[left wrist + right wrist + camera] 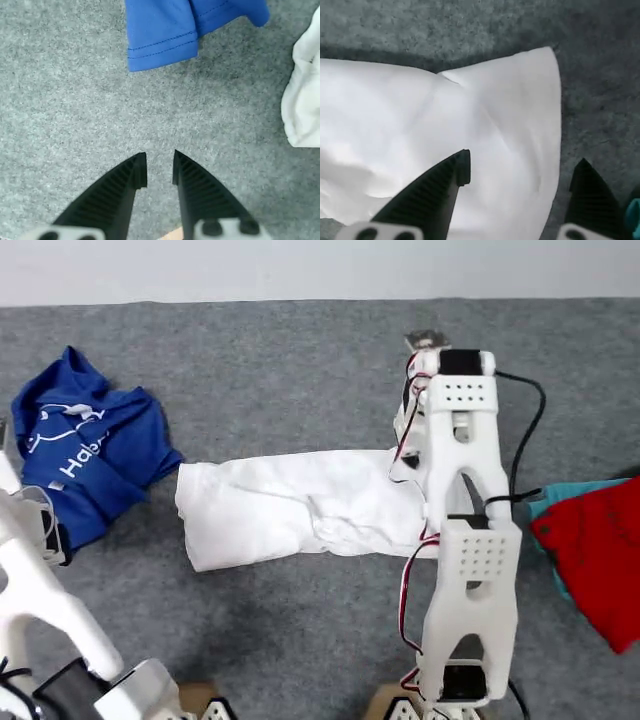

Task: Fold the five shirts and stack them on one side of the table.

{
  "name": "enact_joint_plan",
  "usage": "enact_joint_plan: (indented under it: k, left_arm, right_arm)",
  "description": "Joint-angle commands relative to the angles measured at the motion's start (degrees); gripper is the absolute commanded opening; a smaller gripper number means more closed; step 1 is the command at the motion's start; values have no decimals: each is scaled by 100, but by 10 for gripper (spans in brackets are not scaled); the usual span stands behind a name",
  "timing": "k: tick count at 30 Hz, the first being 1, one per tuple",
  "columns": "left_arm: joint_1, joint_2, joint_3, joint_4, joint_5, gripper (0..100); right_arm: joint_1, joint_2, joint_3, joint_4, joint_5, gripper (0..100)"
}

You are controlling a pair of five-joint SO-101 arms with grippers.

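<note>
A white shirt [290, 505] lies half-folded across the middle of the grey table. My right arm [460, 490] stretches over its right end. My right gripper [522, 172] hangs open just above a rounded corner of the white shirt [470, 115], one finger over the cloth and one past its edge. A crumpled blue shirt [85, 450] lies at the far left. My left arm [40, 600] stands at the near left. My left gripper [160, 170] is a little open over bare table, short of the blue shirt's hem [165, 40], with nothing between its fingers.
A red shirt [595, 540] lies on a teal one [570, 495] at the table's right edge; a bit of teal cloth [634, 210] shows beside my right gripper. The white shirt's end [305, 100] lies off to one side of my left gripper.
</note>
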Motion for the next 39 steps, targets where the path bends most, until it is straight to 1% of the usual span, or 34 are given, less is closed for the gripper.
enact_joint_plan:
  k: [1, 7, 9, 12, 13, 16, 20, 22, 25, 28, 39]
  left_arm:
    - [26, -220, -207, 70, -53, 96]
    - [26, -220, -198, 141, -53, 96]
    - [26, -220, -198, 141, -53, 96]
    - [26, -220, -207, 141, -53, 95]
    - [26, -220, -207, 141, -53, 95]
    - [26, -220, -189, 141, -53, 95]
    - [26, -220, -180, 141, -53, 95]
    - [18, -220, -180, 149, -53, 95]
    - [18, -220, -180, 149, -53, 95]
    - [18, -220, -180, 149, -53, 95]
    - [18, -220, -180, 149, -62, 95]
  right_arm:
    - [75, 154, -35, 66, -79, 328]
    - [198, 769, -53, 66, -308, 325]
    - [207, 910, -53, 75, -308, 277]
    - [215, 963, -70, 127, -308, 134]
    - [215, 927, -70, 136, -299, 100]
    - [224, 681, -70, 207, -273, 83]
    - [198, 163, -70, 224, -290, 12]
    - [136, -154, -44, 233, -290, 10]
    - [-66, -523, -35, 242, -281, 9]
    - [-426, -813, -35, 242, -246, 9]
    - [-2105, -1007, -35, 242, 9, 9]
